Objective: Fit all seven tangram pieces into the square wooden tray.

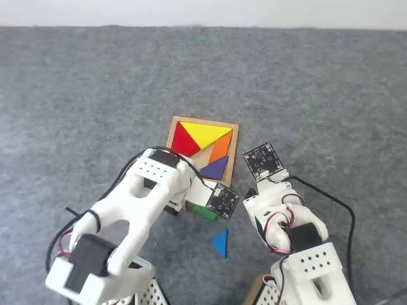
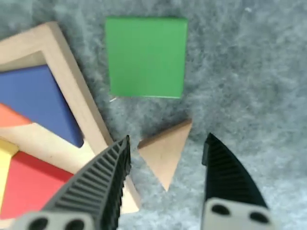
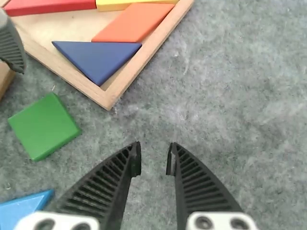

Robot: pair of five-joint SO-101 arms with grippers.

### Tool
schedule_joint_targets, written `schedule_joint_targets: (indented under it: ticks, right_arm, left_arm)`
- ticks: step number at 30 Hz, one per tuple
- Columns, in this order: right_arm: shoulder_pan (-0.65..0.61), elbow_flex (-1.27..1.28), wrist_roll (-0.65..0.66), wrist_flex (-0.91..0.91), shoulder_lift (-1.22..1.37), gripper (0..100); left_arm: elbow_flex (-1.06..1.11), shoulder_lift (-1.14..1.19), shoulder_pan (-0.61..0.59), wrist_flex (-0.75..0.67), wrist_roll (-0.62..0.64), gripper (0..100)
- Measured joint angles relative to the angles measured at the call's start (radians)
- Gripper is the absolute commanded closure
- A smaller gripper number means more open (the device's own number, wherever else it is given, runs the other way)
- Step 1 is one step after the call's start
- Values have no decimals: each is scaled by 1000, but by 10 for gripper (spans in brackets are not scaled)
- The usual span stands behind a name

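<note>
The square wooden tray [image 1: 234,130] holds a red triangle [image 1: 183,142], a yellow triangle [image 1: 205,133], an orange piece [image 1: 220,148] and a dark blue triangle [image 1: 215,168]. My left gripper [image 2: 168,143] is open just outside the tray's near corner [image 2: 91,120]. Between its fingers, a wood-coloured triangle [image 2: 165,152] lies flat on the carpet. A green square [image 2: 146,56] rests just beyond it. My right gripper [image 3: 153,154] hovers narrowly open over bare carpet, short of the tray edge [image 3: 110,96]. A light blue triangle [image 1: 220,243] lies nearer the arms.
Grey carpet covers the whole table, with free room to the tray's right and left. In the right wrist view, the green square [image 3: 43,125] and light blue triangle [image 3: 24,208] lie off to one side. A finger [image 3: 9,43] of the other arm shows near the tray.
</note>
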Motion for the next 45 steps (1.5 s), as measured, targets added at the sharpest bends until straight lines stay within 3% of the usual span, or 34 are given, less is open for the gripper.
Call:
schedule_joint_targets:
  ticks: [19,28,45]
  right_arm:
    - [0,0,0,0,0,890]
    - [0,0,0,0,0,890]
    - [0,0,0,20,0,890]
  left_arm:
    - [0,26,5,3,0,771]
    - [-187,184,0,143,3,775]
    - [-198,187,-14,149,-5,775]
